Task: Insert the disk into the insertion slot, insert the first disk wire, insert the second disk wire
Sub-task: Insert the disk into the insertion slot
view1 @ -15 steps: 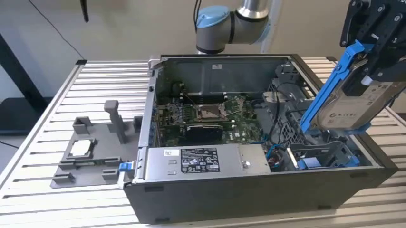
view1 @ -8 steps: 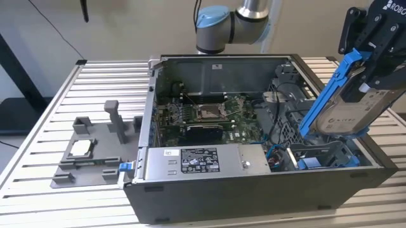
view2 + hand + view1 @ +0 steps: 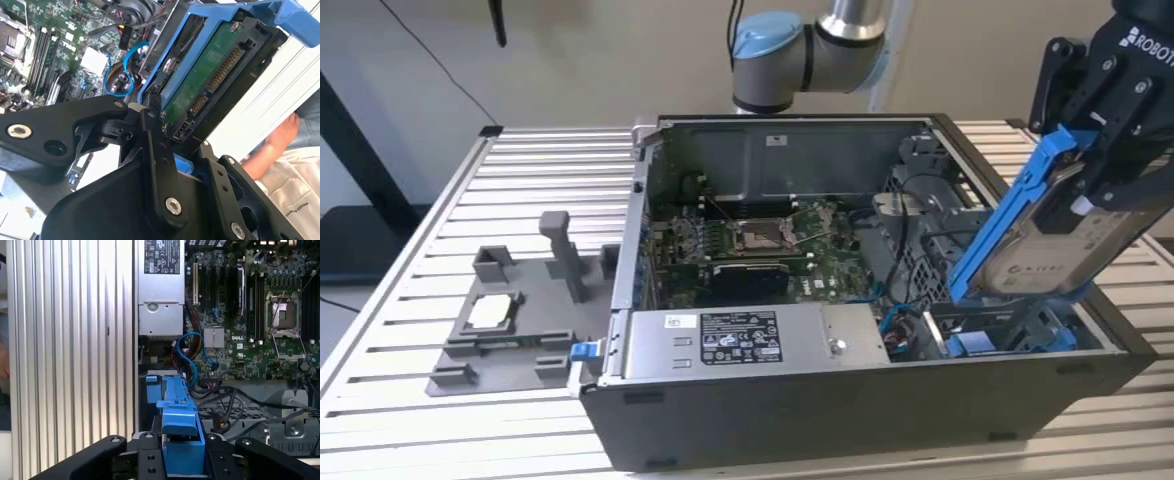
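The gripper [image 3: 1101, 175] has its fingers [image 3: 155, 145] clamped tight on the disk [image 3: 1041, 235], held tilted just over the slot [image 3: 994, 325] in the open computer case [image 3: 854, 410]. The case stands on a ribbed metal table [image 3: 520, 170] before a pale wall [image 3: 587, 60].

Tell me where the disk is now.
The disk is held tilted in the gripper at the exterior view's right, raised over the right end of the open case.
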Motion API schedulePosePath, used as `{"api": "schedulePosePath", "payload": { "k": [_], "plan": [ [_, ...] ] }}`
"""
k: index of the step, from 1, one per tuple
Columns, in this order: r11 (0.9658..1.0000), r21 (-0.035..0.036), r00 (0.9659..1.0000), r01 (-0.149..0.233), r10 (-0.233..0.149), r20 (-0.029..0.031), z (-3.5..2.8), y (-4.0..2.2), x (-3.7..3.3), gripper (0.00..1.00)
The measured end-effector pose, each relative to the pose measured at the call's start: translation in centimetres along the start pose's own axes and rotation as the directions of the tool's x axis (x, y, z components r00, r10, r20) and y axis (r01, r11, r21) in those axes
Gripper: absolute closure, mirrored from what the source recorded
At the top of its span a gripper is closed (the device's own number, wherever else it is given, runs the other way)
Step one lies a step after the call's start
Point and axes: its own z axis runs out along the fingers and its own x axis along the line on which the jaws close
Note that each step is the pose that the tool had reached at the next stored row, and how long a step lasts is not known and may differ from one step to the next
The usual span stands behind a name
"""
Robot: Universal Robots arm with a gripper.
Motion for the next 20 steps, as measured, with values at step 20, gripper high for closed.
{"api": "schedulePosePath", "payload": {
  "k": [20],
  "plan": [
    [1.0000, 0.0000, 1.0000, 0.000, 0.000, 0.0000, 2.17, -0.13, 0.68, 0.68]
  ]
}}
